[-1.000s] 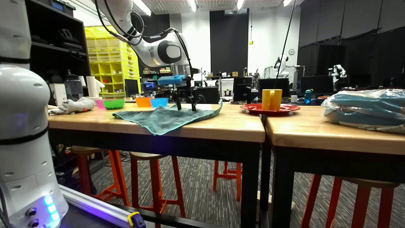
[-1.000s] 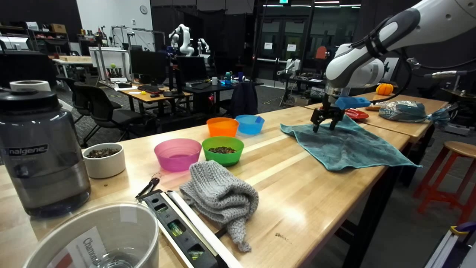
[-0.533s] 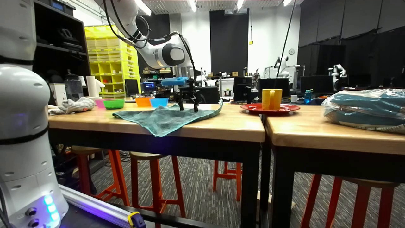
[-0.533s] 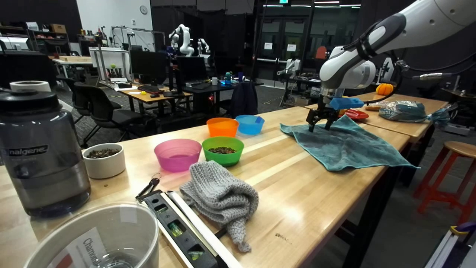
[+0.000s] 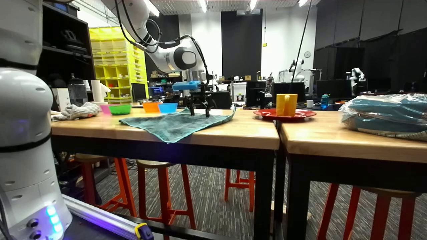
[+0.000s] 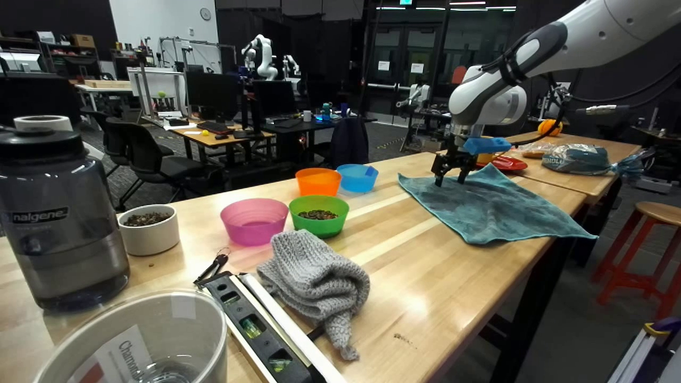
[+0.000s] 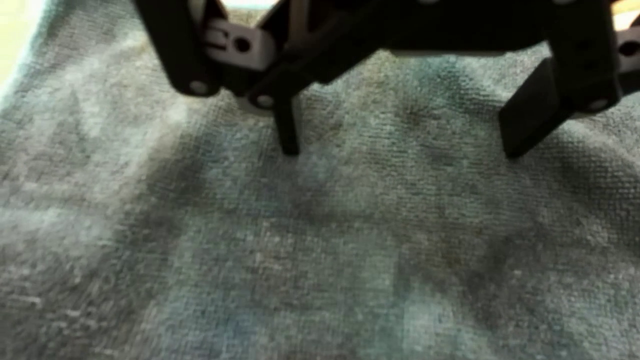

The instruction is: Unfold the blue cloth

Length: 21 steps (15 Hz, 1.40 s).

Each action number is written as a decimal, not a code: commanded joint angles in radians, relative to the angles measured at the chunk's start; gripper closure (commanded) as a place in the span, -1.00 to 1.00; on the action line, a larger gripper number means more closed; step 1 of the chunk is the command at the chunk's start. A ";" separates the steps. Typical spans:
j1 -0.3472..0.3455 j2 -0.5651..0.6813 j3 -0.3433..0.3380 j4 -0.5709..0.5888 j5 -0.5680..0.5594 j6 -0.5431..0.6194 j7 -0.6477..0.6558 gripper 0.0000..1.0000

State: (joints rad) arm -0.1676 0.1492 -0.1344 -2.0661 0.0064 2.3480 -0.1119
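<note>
- The blue cloth (image 6: 500, 215) lies spread on the table (image 6: 404, 266), one corner overhanging the table's front edge, another curling up.
- Unfolding looks nearly done: no large fold shows (whether a layer is tucked beneath, I cannot tell).
- Left, I judge, are the creases and that raised corner.
- The hand (image 7: 401, 151) is spread wide over the cloth, gripping nothing; whether it touches the fabric is unclear.
- Beyond, an orange bowl (image 6: 319, 183) stands apart from the cloth.

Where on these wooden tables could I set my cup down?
Bare wood shows between the gray knitted cloth, green bowl and blue cloth, plus a strip between blue cloth and red plate. It's crowded around the bottle, white bowl and level.
</note>
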 commanded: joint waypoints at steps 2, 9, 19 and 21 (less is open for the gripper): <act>0.015 0.051 0.024 0.078 0.015 -0.023 -0.005 -1.00; 0.037 0.109 0.058 0.163 0.008 -0.026 0.008 -1.00; 0.031 -0.056 0.049 0.087 0.034 -0.051 0.006 -1.00; 0.029 -0.090 0.037 0.073 0.026 -0.100 0.012 -1.00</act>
State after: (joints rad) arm -0.1381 0.1447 -0.0821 -1.9349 0.0361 2.3051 -0.1090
